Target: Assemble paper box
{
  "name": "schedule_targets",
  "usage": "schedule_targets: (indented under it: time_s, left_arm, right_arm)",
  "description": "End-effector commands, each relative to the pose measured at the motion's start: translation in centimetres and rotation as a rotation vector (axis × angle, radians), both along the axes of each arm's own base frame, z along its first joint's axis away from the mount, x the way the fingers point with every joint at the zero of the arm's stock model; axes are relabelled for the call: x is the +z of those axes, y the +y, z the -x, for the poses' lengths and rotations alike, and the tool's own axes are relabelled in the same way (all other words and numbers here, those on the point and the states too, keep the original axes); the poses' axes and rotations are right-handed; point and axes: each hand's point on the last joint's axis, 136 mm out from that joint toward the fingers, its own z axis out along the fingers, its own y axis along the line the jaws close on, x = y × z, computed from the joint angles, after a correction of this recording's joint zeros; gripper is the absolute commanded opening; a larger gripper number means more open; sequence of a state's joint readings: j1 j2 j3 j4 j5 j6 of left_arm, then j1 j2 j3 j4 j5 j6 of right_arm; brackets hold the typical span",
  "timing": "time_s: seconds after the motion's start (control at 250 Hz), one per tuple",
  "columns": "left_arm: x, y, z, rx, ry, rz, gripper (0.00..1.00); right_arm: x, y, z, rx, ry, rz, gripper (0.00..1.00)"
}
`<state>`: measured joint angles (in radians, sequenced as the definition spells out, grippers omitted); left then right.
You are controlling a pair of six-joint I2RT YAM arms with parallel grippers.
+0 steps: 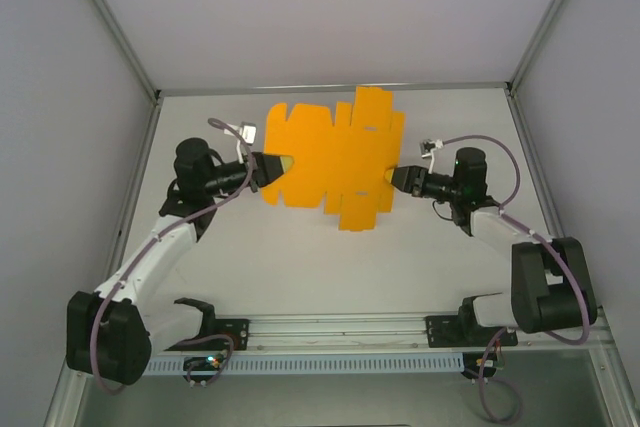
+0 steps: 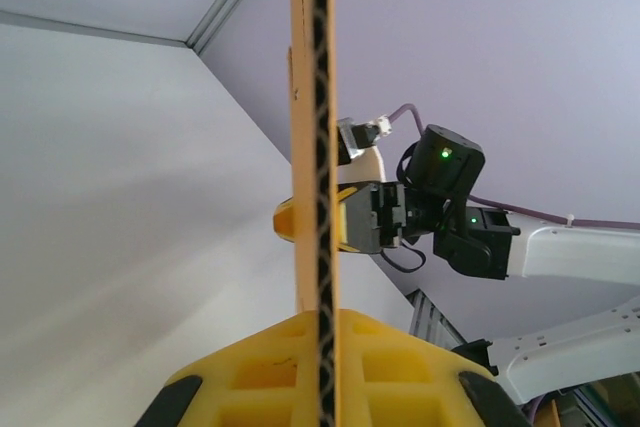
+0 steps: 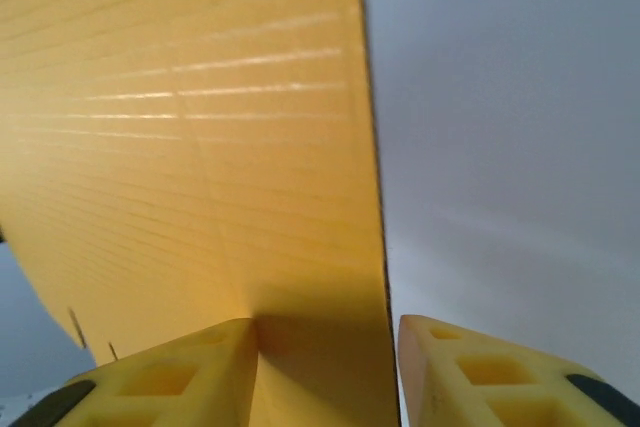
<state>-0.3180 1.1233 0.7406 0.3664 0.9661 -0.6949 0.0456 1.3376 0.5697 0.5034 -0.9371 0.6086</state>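
Left gripper (image 2: pixel 322 337) pinches paper box (image 1: pixel 335 157) edge-on over white table (image 1: pixel 300 267); right gripper (image 1: pixel 392 179), fingers spread, straddles opposite edge; flat sheet partly screens right arm.

I've got the white table (image 1: pixel 330 267) in my top view, pale walls (image 1: pixel 60 97) on three sides, a metal mounting rail (image 1: pixel 330 332) running along its near edge.

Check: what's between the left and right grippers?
The paper box, an orange sheet, spans the stretch from left gripper to right gripper in the top external view.
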Motion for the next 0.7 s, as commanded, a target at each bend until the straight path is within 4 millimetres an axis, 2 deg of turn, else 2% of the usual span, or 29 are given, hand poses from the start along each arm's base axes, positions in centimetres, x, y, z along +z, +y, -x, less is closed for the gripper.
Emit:
schedule_targets:
  time_s: [0.0, 0.048, 0.216, 0.355, 0.439, 0.523, 0.603, 0.611, 0.695]
  left_arm:
    - [1.1, 0.0, 1.2, -0.046, -0.035, 0.042, 0.00]
    - [1.2, 0.0, 1.3, -0.051, -0.038, 0.051, 0.00]
    - [0.6, 0.3, 0.7, -0.021, -0.015, 0.020, 0.00]
    - [-1.4, 1.1, -0.3, 0.082, -0.001, -0.093, 0.00]
    - [-3.0, 1.1, -0.7, 0.138, 0.005, -0.201, 0.00]
    - [-3.6, 0.0, -0.7, 0.127, 0.001, -0.235, 0.00]
    - [-3.6, -0.7, -1.4, 0.132, 0.007, -0.205, 0.00]
    - [-3.6, -1.3, -1.1, 0.115, 0.007, -0.200, 0.00]
    - [-4.1, -2.7, -1.6, 0.111, 0.036, -0.186, 0.00]
  right_arm:
    - [4.3, 0.7, 0.9, 0.083, -0.146, -0.036, 0.44]
    - [4.7, 0.8, 1.2, 0.095, -0.155, -0.033, 0.44]
    - [5.0, 0.3, 1.6, 0.066, -0.154, 0.019, 0.27]
    - [5.1, -0.9, 1.7, -0.035, -0.131, 0.122, 0.07]
    - [5.1, -1.5, 1.9, -0.104, -0.100, 0.246, 0.02]
    - [4.5, -2.1, 2.0, -0.182, -0.071, 0.439, 0.00]
    - [4.1, -2.0, 2.0, -0.217, -0.045, 0.555, 0.00]
    - [4.0, -1.9, 1.9, -0.219, -0.041, 0.563, 0.00]
    - [3.8, -0.7, 1.7, -0.214, -0.041, 0.627, 0.00]
